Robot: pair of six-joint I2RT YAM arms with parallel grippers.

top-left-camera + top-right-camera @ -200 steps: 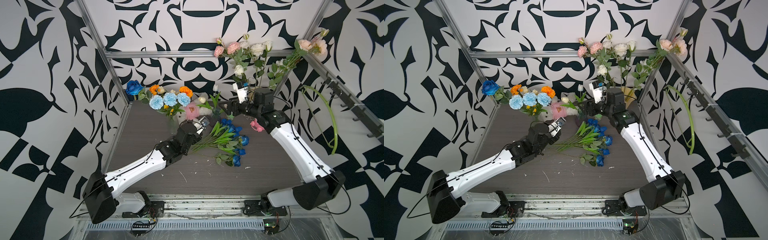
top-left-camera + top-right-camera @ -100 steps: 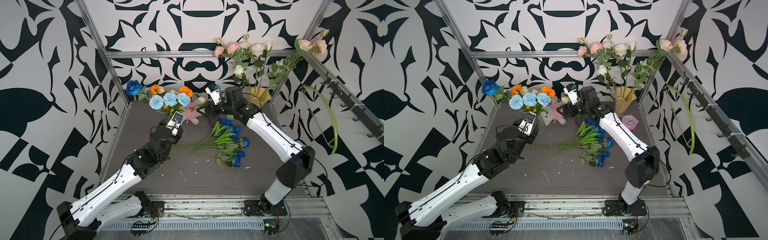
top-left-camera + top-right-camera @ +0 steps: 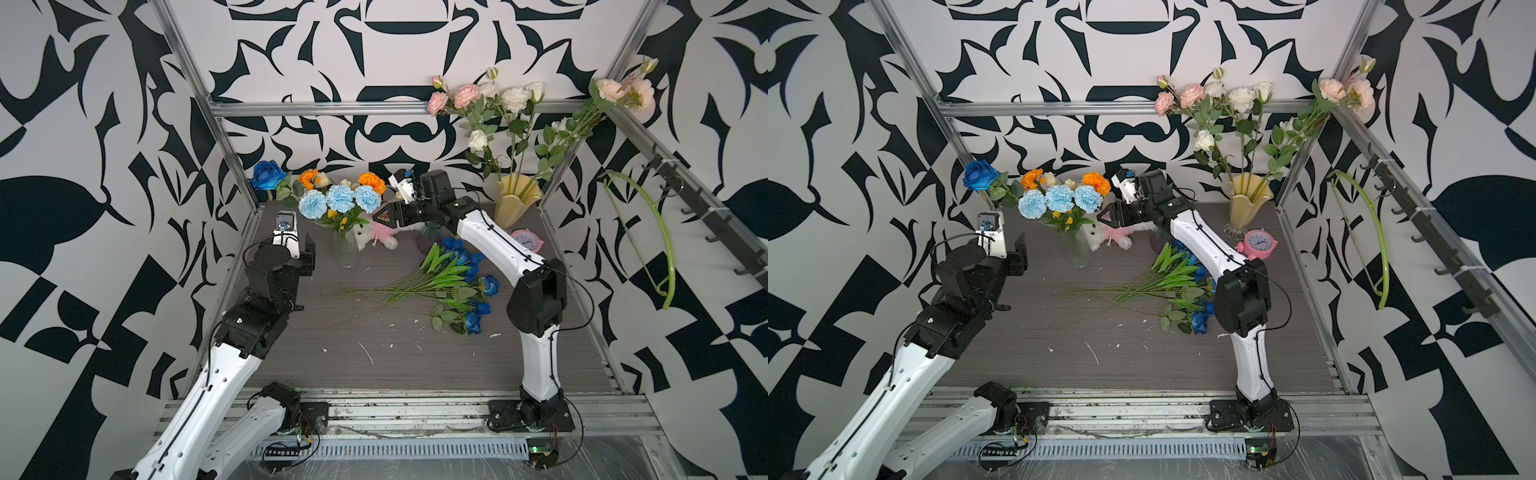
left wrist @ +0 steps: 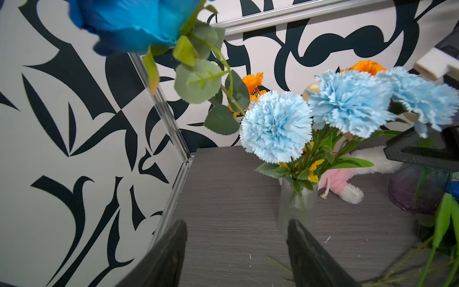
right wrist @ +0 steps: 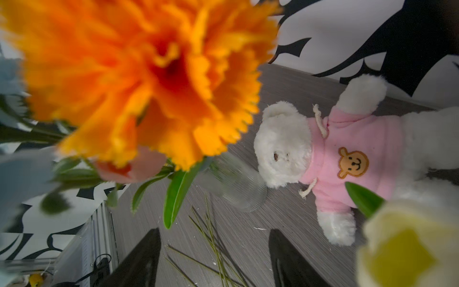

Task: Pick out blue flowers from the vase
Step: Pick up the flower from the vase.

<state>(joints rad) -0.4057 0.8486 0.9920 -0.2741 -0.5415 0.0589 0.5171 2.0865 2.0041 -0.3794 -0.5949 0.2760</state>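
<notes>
Pale-blue carnations (image 3: pixel 338 199), three of them, stand in the clear vase (image 3: pixel 345 251) at the back of the counter (image 3: pixel 395 357), among orange marigolds (image 3: pixel 371 180). A deep-blue rose (image 3: pixel 266 175) leans out toward the left back corner, its stem running down into the same bunch. More blue flowers (image 3: pixel 471 282) lie in a loose pile on the counter, stems pointing left and heads near the right arm. The left pincer (image 4: pixel 237 223) hangs above the counter to the left of the vase, released, with nothing between its fingers. The right pincer (image 5: pixel 214 232) is also released and empty. It reaches in from the right, close to a marigold and above a teddy (image 5: pixel 347 159) in a pink hoodie, which lies on the counter just behind the vase. A purple vase (image 4: pixel 417 191) sits under the right arm. At the back right, a yellow vase (image 3: pixel 517 199) holds pink and white roses, with a pink clock (image 3: pixel 527 240) just beside it.
</notes>
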